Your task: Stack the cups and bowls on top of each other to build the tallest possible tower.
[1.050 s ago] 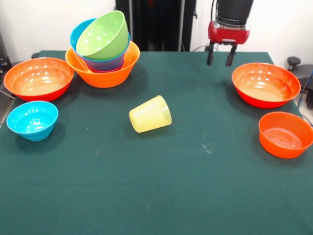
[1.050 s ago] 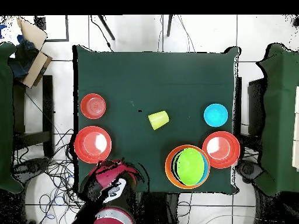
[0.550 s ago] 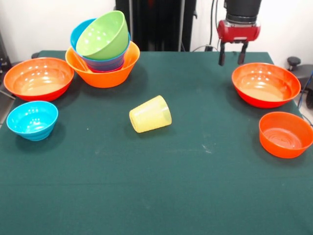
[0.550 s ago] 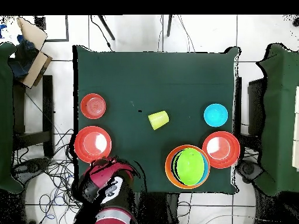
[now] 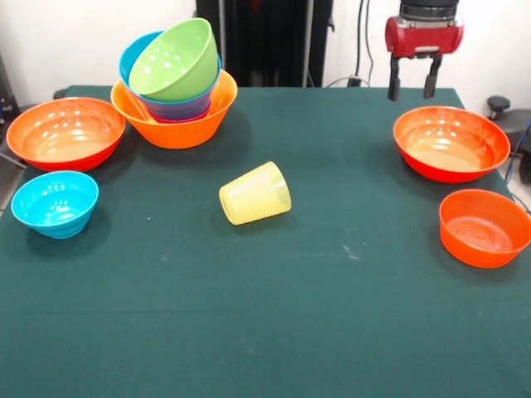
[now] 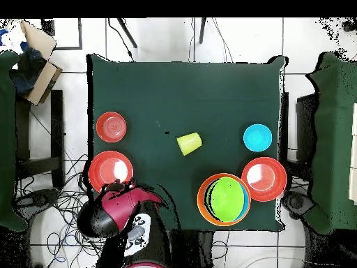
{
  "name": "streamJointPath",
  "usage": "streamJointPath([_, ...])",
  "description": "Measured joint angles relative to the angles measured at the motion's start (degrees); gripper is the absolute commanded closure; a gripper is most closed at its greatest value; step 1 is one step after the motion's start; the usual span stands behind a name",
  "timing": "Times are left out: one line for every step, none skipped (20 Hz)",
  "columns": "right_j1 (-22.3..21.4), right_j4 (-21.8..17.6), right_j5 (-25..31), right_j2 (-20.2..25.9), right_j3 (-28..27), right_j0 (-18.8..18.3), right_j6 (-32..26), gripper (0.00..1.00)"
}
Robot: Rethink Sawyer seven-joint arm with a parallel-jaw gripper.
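The gripper (image 5: 412,87) hangs at the upper right of the front view, its two dark fingers (image 5: 393,86) parted with a clear gap, holding and touching nothing. Just below it in the frame sits a large red-orange bowl (image 5: 450,143), with a smaller orange bowl (image 5: 485,227) lower right. The pale-yellow cup (image 5: 255,193) lies on its side near the centre of the green table (image 5: 265,332), well apart from the fingers. The tower (image 5: 175,85) stands at upper left, a lime green bowl (image 5: 172,60) tilted on top. Another red-orange bowl (image 5: 65,133) and a cyan bowl (image 5: 55,203) lie at the left edge.
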Motion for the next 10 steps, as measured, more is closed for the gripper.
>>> streamJointPath([-0.2, 0.0, 0.3, 0.1, 0.0, -0.1, 0.0, 0.0])
streamJointPath([-0.4, 0.0, 0.9, 0.2, -0.1, -0.3, 0.0, 0.0])
streamJointPath([-0.6, 0.0, 1.6, 0.4, -0.2, -0.6, 0.0, 0.0])
streamJointPath([-0.6, 0.0, 1.9, 0.4, -0.3, -0.7, 0.0, 0.0])
streamJointPath([-0.6, 0.0, 2.5, 0.5, -0.8, -1.0, 0.0, 0.0])
streamJointPath([-0.6, 0.0, 2.5, 0.6, -0.9, -1.1, 0.0, 0.0])
streamJointPath([-0.5, 0.0, 2.5, 0.6, -1.0, -1.2, 0.0, 0.0])
streamJointPath([-0.6, 0.0, 2.5, 0.6, -1.3, -1.4, 0.0, 0.0])
streamJointPath([-0.5, 0.0, 2.5, 0.6, -1.5, -1.6, 0.0, 0.0])
streamJointPath([-0.6, 0.0, 2.5, 0.7, -1.6, -1.6, 0.0, 0.0])
